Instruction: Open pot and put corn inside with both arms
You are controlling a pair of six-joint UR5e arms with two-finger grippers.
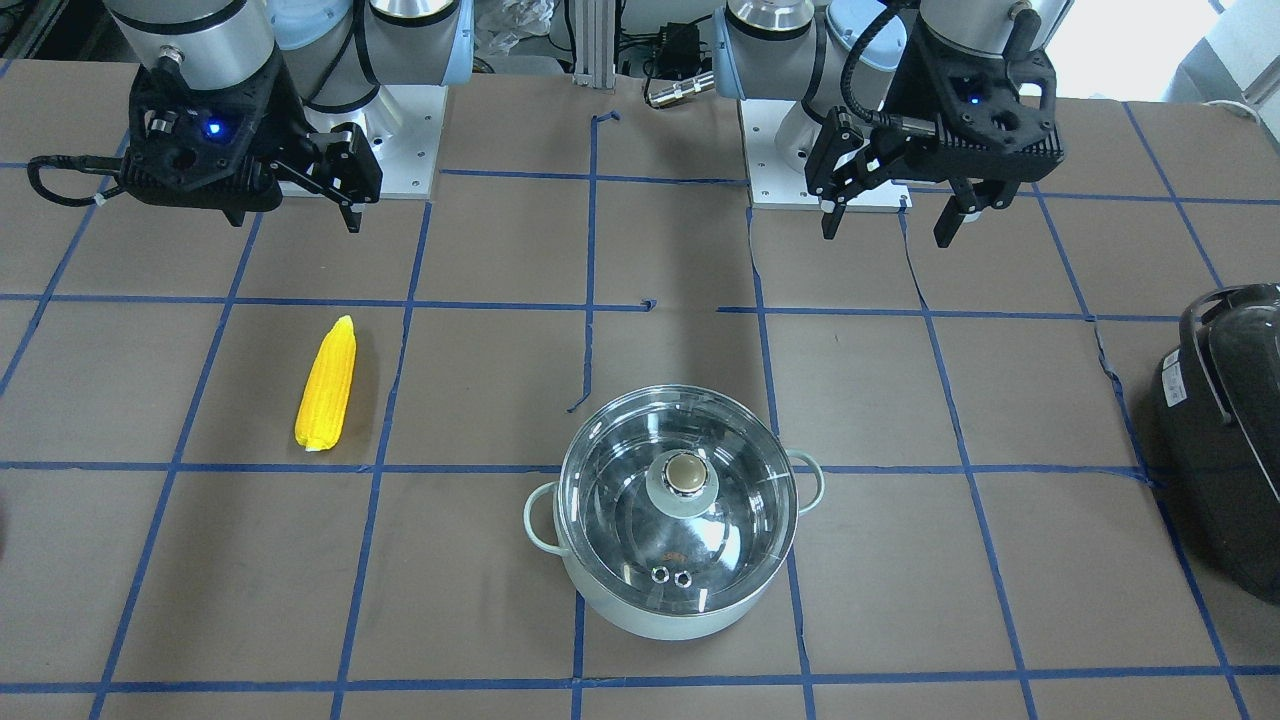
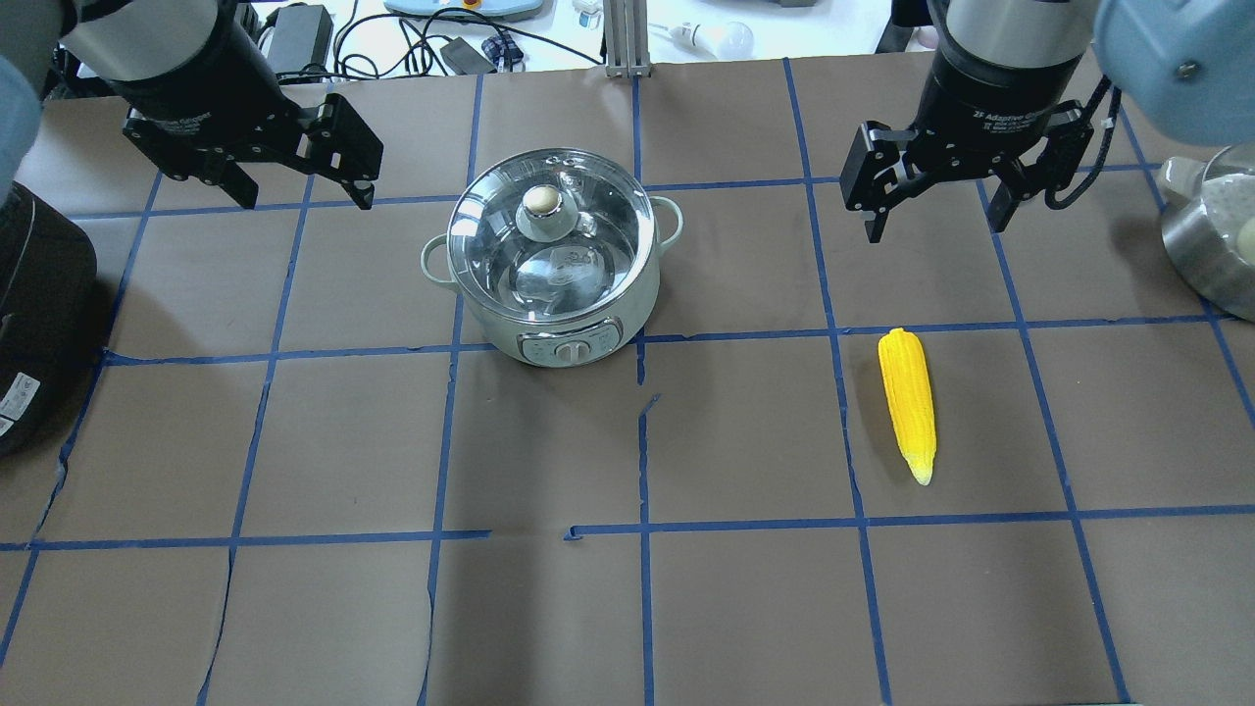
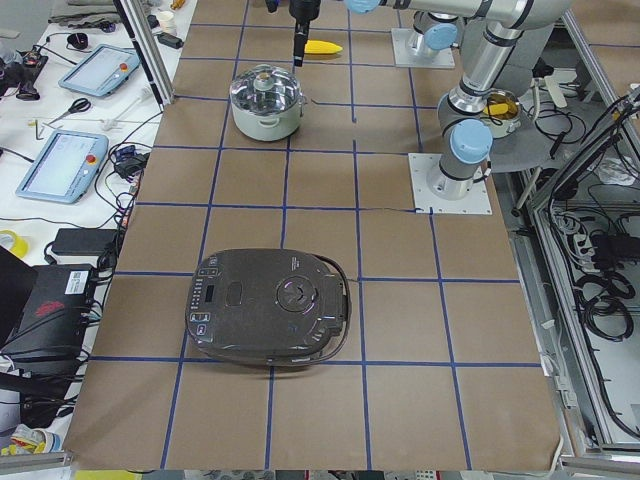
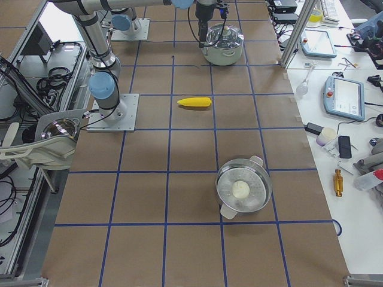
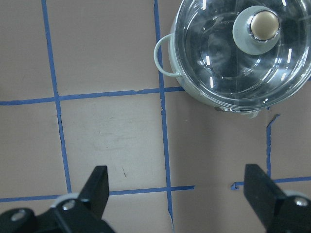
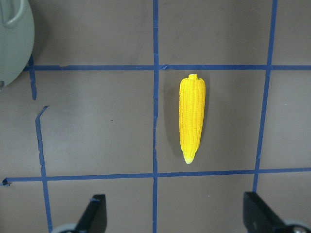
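Observation:
The pale mint-green pot (image 2: 490, 328) stands left of the table's middle with its glass lid (image 2: 578, 265) on and the brass knob (image 2: 541, 201) on top. It also shows in the front view (image 1: 680, 615) and in the left wrist view (image 5: 167, 53). The yellow corn (image 2: 907, 402) lies flat on the table to the right, also in the right wrist view (image 6: 192, 119). My left gripper (image 2: 304, 191) hangs open and empty above the table, left of the pot. My right gripper (image 2: 936, 224) hangs open and empty, beyond the corn's blunt end.
A black appliance with a handle (image 2: 34, 304) sits at the table's left edge. A steel steamer pot (image 2: 1211, 235) with a white item inside sits at the far right. Blue tape lines grid the brown table (image 2: 637, 608).

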